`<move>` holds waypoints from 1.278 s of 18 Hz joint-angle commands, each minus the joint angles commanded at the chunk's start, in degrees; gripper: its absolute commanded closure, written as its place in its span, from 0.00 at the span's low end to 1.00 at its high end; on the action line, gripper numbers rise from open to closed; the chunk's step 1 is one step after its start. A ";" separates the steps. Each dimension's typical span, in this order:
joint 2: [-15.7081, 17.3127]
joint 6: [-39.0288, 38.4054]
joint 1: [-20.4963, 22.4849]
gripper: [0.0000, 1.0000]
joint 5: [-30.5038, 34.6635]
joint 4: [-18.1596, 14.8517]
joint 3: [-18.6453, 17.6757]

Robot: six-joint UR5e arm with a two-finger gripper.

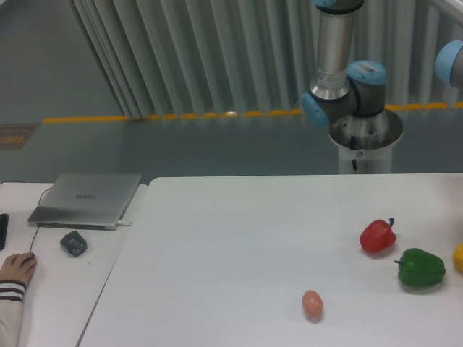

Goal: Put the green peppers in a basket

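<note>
The robot arm (340, 79) stands at the far right of the scene, behind the table's far edge. A silver upright link rises out of the top of the frame from blue-capped joints above its base. The gripper is out of view.

Robotics lab: arm base (365, 141) at white table (239, 238), closed laptop (87, 199) on side desk, painted floor.
</note>
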 joint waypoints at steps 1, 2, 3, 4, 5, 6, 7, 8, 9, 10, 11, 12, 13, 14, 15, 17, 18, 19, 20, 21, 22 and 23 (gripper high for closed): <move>0.09 0.09 -0.09 0.00 0.09 -0.09 0.00; 0.09 0.09 -0.09 0.00 0.00 -0.09 0.00; 0.09 0.09 -0.09 0.00 0.00 -0.09 0.00; 0.09 0.17 0.00 0.00 0.00 -0.09 0.00; 0.09 0.17 -0.09 0.00 0.00 -0.17 0.00; 0.17 0.17 -0.09 0.00 0.09 -0.17 0.00; 0.09 0.17 -0.09 0.00 0.09 -0.17 0.00; 0.00 0.17 -0.09 0.00 0.26 -0.09 -0.09; -0.09 0.26 0.00 0.00 0.00 0.09 -0.26; 0.00 0.00 0.00 0.00 0.00 0.44 -0.35; -0.09 -0.70 0.00 0.00 0.00 0.53 -0.35; -0.09 -2.10 -0.09 0.00 0.00 0.53 -0.44; -0.09 -3.85 -0.26 0.00 0.00 0.53 -0.53; -0.09 -6.04 -0.44 0.00 0.00 0.53 -0.53; -0.17 -8.07 -0.70 0.00 -0.09 0.53 -0.53; -0.44 -12.28 -2.28 0.00 -0.09 0.53 -0.62; -0.61 -14.13 -3.16 0.00 -0.09 0.62 -0.62; -0.96 -15.80 -4.47 0.00 -0.09 0.70 -0.62; -1.66 -16.43 -5.44 0.00 0.00 1.57 -0.18; -2.28 -16.52 -6.49 0.00 0.00 3.41 0.17; -2.89 -16.87 -8.07 0.00 0.09 5.78 0.18; -3.42 -16.88 -9.30 0.00 0.17 7.63 0.18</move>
